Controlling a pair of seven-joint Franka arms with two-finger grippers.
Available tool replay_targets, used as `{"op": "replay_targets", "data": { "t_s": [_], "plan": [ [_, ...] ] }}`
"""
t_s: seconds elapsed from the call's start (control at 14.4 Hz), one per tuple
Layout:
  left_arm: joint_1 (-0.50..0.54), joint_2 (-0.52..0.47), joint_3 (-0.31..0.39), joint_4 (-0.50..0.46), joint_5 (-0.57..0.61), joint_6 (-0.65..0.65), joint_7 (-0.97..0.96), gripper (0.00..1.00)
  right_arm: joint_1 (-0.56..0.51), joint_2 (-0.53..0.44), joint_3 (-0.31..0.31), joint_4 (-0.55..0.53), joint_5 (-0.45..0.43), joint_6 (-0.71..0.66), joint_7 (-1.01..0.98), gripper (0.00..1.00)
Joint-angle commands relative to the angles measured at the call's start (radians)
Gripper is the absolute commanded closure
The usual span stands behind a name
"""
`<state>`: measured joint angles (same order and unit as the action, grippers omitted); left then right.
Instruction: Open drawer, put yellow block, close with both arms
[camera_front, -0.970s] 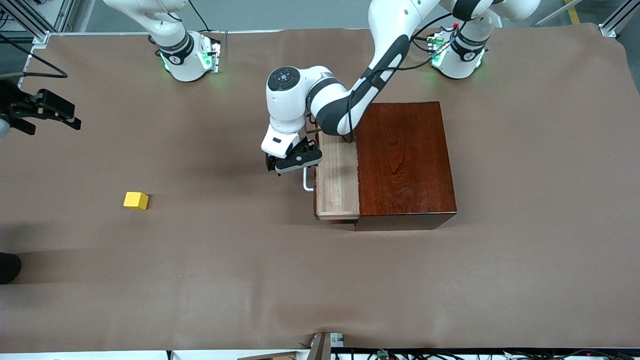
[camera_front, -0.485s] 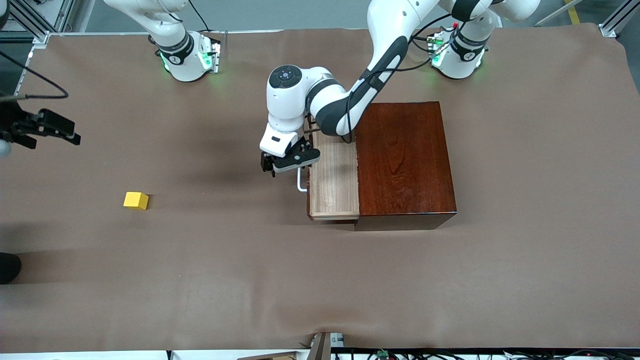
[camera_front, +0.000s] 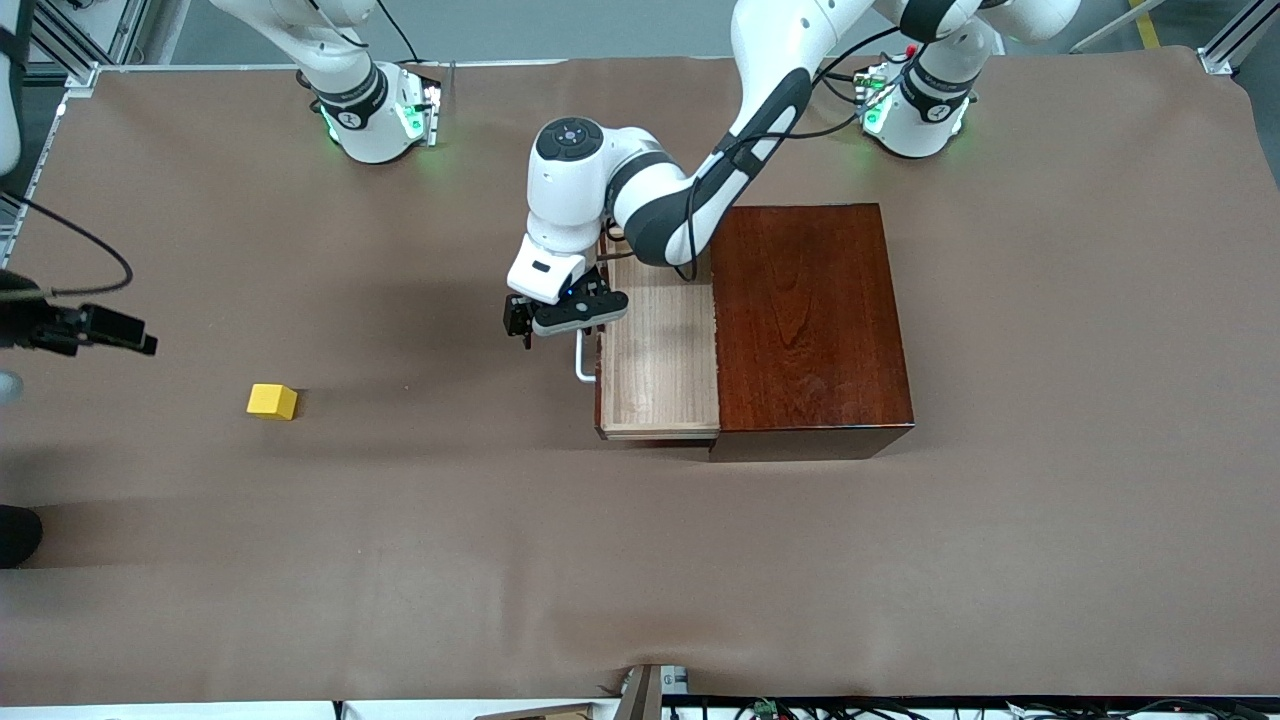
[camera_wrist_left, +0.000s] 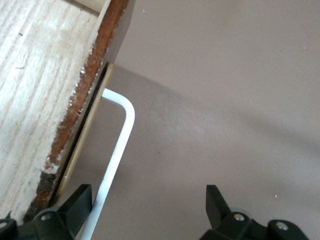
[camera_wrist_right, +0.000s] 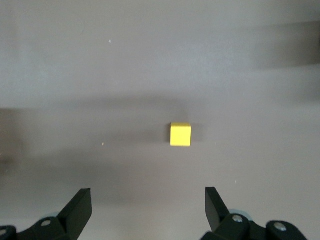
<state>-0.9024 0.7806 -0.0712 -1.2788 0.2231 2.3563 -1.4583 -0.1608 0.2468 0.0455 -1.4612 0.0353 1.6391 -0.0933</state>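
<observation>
Left gripper (camera_front: 555, 322) at drawer (camera_front: 660, 360) handle (camera_front: 582, 362), fingers spread, one hooked inside bar to pull. Drawer part way out of box (camera_front: 810, 320). Yellow block (camera_front: 272, 401) on table, well apart from drawer, toward right arm's end. Right gripper (camera_front: 95, 330) wide open, still high above table, probably lining up grab.

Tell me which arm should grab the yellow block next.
Right, probably. Its tool hangs open above the table with the block in its wrist view, while the left tool is at the drawer handle.
</observation>
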Motion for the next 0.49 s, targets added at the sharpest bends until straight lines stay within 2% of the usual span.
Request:
{"op": "replay_targets", "data": {
  "t_s": [0.0,0.21,0.42],
  "plan": [
    [-0.010,-0.024,0.013,0.012,-0.010,-0.061,-0.016,0.00,-0.016,0.049,0.014,0.022,-0.009,0.019,0.003,0.00],
    [-0.004,-0.047,0.014,0.012,-0.010,-0.132,-0.008,0.00,-0.016,0.080,0.013,0.021,-0.011,0.037,0.001,0.00],
    [0.011,-0.154,0.014,0.012,-0.014,-0.243,0.021,0.00,-0.023,0.104,0.013,0.013,-0.014,0.057,0.009,0.00]
  ]
}}
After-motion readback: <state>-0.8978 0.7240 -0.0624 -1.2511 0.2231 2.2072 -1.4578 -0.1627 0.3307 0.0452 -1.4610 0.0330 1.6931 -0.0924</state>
